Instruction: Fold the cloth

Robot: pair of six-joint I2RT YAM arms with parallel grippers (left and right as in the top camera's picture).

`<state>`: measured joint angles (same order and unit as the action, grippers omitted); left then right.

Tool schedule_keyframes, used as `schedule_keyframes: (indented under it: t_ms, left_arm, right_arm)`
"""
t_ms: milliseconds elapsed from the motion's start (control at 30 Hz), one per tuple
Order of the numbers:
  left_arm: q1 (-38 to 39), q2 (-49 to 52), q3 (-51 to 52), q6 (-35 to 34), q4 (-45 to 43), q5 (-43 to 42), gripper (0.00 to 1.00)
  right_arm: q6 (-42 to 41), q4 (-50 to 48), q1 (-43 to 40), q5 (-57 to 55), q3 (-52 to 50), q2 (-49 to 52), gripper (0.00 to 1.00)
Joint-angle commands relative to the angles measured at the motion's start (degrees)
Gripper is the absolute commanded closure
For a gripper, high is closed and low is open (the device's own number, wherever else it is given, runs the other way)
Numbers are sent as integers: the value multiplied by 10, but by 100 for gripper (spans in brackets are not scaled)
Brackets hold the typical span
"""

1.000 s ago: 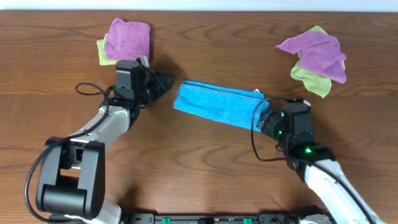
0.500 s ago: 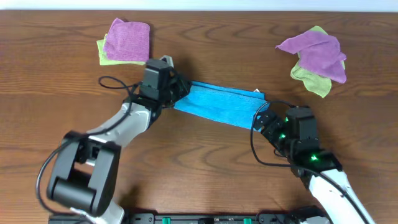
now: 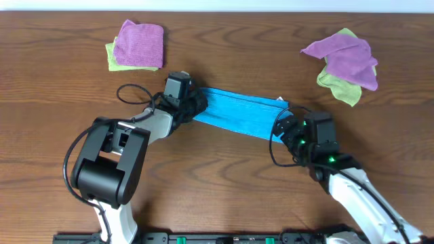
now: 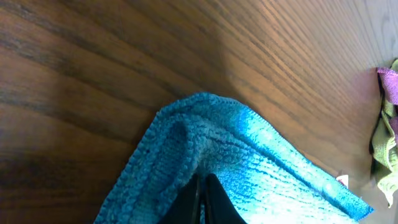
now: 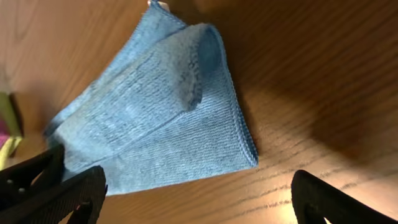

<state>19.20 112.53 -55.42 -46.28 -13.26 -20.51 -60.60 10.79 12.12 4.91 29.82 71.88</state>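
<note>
The sky-blue cloth (image 3: 241, 114) lies folded into a long strip across the middle of the table, with its small white tag (image 3: 281, 99) at the far right edge. My left gripper (image 3: 196, 108) is at the strip's left end, its fingers (image 4: 204, 198) shut on the cloth (image 4: 249, 162) there. My right gripper (image 3: 283, 129) is open at the strip's right end. In the right wrist view its spread fingers (image 5: 199, 199) sit just short of the cloth's near corner (image 5: 161, 118), with bare wood between them.
A purple cloth on a light green one (image 3: 139, 45) lies at the back left. A rumpled purple and green pile (image 3: 342, 62) lies at the back right; its edge shows in the left wrist view (image 4: 388, 118). The table is dark wood (image 3: 224, 176).
My left gripper has moved right from beside the back-left pile to the cloth's left end and shut on it. My right gripper has stayed open at the right end, shifting slightly left.
</note>
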Motion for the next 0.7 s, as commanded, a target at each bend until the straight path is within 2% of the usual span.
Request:
schedule_keyframes:
  t_ms: [0,133,400,667]
  left_arm:
    - [0,22,-7,5,16,18,94]
    - [0,22,-7,5,21,27,94]
    - [0,22,-7,5,28,25,94]
    - [0,22,-7,5,30,25,94]
  right_arm:
    - [-17,-8,-4,-7,-6,20,5]
    - [-26,-22,-2,-3,-6,55,6]
    - [-28,-111,3,-4,-6,138,10]
    - [-32,-187,3,-1,-6,212,26]
